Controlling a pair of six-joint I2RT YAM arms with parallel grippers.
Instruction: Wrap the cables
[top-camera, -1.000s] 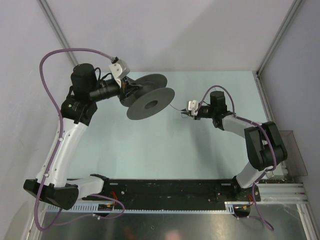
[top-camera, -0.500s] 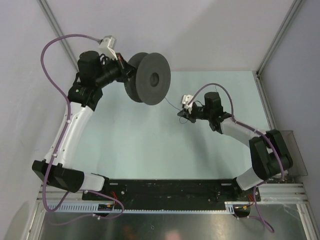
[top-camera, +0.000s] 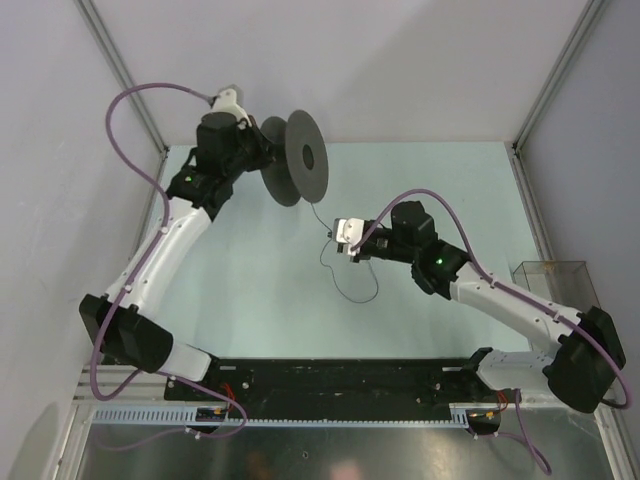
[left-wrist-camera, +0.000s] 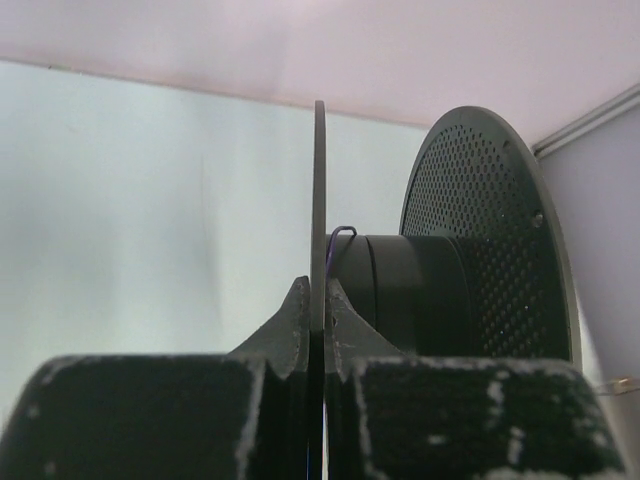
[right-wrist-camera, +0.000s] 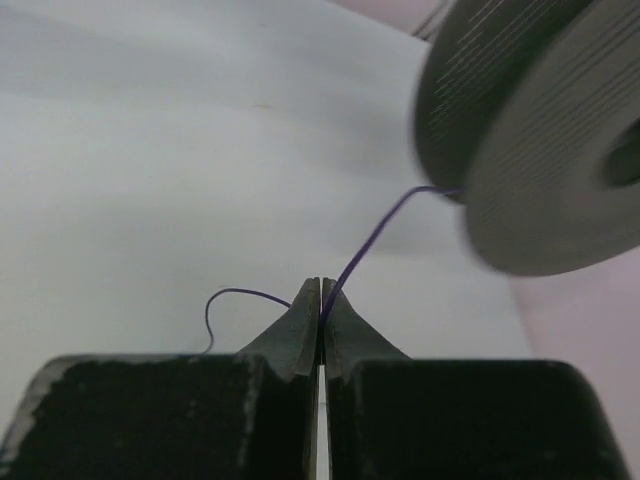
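The left gripper (left-wrist-camera: 318, 312) is pressed together on the rim of one disc of the spool (top-camera: 302, 158). It holds the spool off the table (top-camera: 250, 290) at the far left, with the holed face turned to the right. My guess is that this grip on the outer disc is chosen to leave the hub bare, so that turns can be laid on it.

The right gripper (right-wrist-camera: 320, 300) is pinching the wire (top-camera: 324, 262) between its closed tips, around the middle of the table and just near and right of the spool. From the pinch a short stretch rises in a gentle curve to the spool, slack rather than tight. In the left wrist view a small purple loop shows at the hub against the gripped disc. The rest trails toward the near side in a loose open curl; whether it lies on the table or hangs just above it I cannot tell. Pinching close to the spool looks meant to steer the wire onto the hub.

For room, the spool sits close to the far wall, so there is little space behind it. The near and middle table is open. A clear box (top-camera: 545, 272) stands at the right edge, well apart from both grippers. The tightest spot is between the right fingertips and the spool's outer disc.
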